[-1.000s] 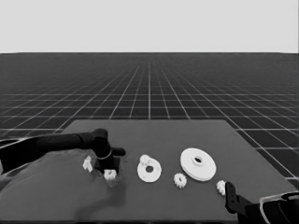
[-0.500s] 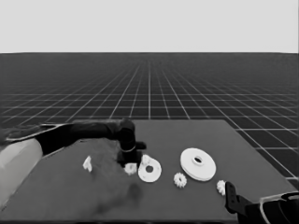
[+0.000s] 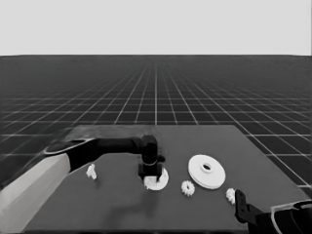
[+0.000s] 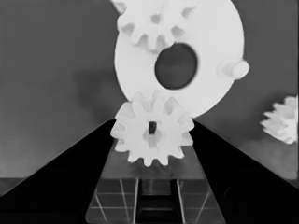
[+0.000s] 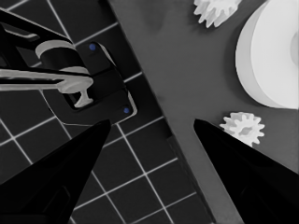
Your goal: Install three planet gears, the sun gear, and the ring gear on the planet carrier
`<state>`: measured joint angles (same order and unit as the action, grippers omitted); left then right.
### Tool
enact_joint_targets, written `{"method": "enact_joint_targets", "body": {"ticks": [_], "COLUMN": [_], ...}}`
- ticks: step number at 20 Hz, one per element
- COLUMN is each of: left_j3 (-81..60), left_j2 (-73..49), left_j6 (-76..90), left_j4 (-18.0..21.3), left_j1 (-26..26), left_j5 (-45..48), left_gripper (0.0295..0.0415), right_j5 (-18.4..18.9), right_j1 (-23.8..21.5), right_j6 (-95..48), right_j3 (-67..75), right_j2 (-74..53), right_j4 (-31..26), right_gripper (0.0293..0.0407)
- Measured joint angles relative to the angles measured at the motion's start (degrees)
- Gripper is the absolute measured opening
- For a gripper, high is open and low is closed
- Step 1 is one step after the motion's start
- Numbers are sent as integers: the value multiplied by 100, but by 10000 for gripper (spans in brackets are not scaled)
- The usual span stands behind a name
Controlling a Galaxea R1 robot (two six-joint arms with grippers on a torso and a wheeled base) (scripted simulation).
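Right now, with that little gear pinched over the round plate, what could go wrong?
The left gripper holds a gear just above the smaller round part. One gear already sits on that part, so the held one's teeth might bump it and knock it loose. It might also miss the small peg and land crooked. The right gripper waits at the table's corner, open, no help.

A dark table carries a thin white piece lying toward its left edge, seemingly tilted up on its side. Beyond the table's edges spreads the floor's grid. Past one corner sits dark machinery with pale bands and small blue lights.
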<state>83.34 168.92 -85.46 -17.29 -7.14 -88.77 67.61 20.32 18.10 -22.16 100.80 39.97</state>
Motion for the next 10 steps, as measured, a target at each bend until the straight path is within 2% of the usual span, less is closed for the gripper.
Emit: {"method": "enact_joint_targets", "body": {"ticks": [3, 8, 10], "left_j3": [208, 259, 262], "left_j2": [45, 56, 57], "left_j6": [140, 173, 175], "left_j4": [-253, -312, -315], "left_j1": [-266, -320, -322], "left_j5": [79, 101, 103], "left_gripper": [312, 312, 372], "right_j5": [0, 0, 0], "right_j1": [0, 0, 0], "right_j6": [0, 0, 0], "right_j3": [0, 0, 0], "right_j2": [0, 0, 0], "right_j4": [0, 0, 0], "right_gripper": [385, 385, 385]}}
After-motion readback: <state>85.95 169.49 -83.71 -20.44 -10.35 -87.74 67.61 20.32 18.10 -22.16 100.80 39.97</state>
